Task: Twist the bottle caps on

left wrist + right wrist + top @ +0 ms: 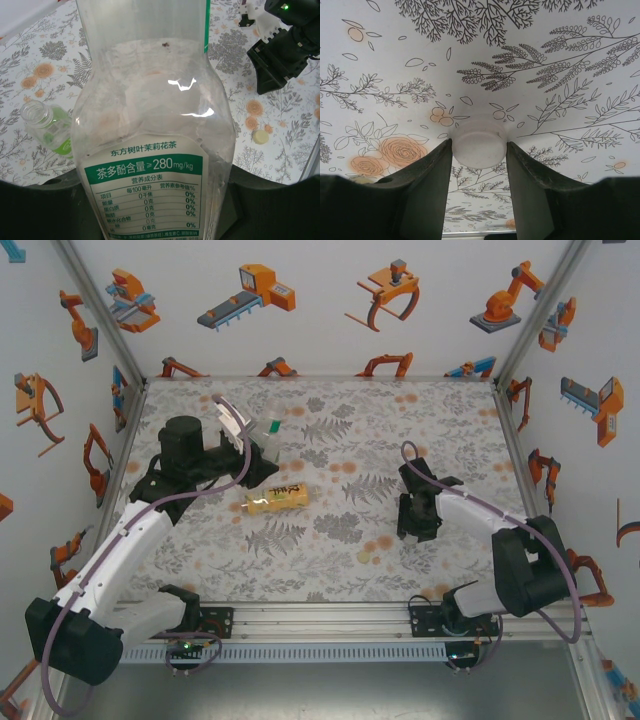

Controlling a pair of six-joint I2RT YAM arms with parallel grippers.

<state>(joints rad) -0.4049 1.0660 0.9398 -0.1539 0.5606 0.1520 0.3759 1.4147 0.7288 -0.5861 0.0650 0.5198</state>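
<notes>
Pinching the white cap (480, 148) on the counter's (340, 455) right side evenly matters: the right gripper (479, 146), narrowed beside it with contact unclear, should centre itself before lifting toward the slim clear bottle (150, 125) clamped by the left gripper (237, 435) far left.

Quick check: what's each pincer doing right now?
Left pincer: closed, holding the slim clear bottle.
Right pincer: closing on the white cap, which sits on the table.
</notes>
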